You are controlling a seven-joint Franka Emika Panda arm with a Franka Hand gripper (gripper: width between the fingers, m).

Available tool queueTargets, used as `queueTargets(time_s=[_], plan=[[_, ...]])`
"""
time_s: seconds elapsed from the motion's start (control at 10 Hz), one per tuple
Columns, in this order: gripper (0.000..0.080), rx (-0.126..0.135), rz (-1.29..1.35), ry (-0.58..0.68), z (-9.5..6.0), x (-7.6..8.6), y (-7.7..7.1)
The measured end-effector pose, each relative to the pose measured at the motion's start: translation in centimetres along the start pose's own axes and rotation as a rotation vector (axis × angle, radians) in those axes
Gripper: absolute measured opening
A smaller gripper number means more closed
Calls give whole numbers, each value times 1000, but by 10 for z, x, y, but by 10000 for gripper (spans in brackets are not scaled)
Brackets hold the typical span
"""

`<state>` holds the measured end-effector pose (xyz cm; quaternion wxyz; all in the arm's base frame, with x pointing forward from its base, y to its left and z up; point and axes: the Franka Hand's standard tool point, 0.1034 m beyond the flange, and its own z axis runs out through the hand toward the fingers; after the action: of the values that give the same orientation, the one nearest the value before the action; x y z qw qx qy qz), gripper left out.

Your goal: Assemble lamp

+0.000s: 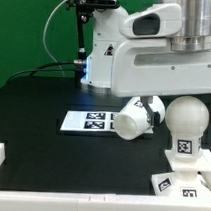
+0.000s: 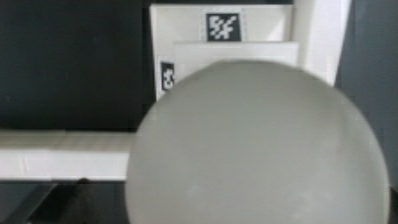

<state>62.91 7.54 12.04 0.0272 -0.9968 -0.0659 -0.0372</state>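
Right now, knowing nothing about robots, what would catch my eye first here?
Probably the big white robot arm looming over the black table at the exterior view's right. Below it a round white bulb stands upright on a low square base, and a cone-shaped shade lies on its side next to the bulb.

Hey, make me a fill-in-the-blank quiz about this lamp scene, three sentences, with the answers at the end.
The shade lies on its ___.
The round bulb stands at the exterior view's ___ of the shade.
The table top is coloured ___.
Missing words: side; right; black.
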Motion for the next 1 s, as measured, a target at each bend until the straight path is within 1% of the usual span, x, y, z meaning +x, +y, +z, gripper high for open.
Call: queueTargets(time_s=[0.1,0.2,0.3,0.4,0.5,0.6,0.7,1.0], plan=[[698,0,21,-1,0,0,-1],[569,0,39,1,0,0,-1],[418,0,46,1,0,0,0],[279,2,151,1,0,0,-1],[279,2,213,1,0,0,-1],[114,2,247,1,0,0,-1],[15,1,276,0,0,0,0],[1,0,236,-4,-2,0,2]])
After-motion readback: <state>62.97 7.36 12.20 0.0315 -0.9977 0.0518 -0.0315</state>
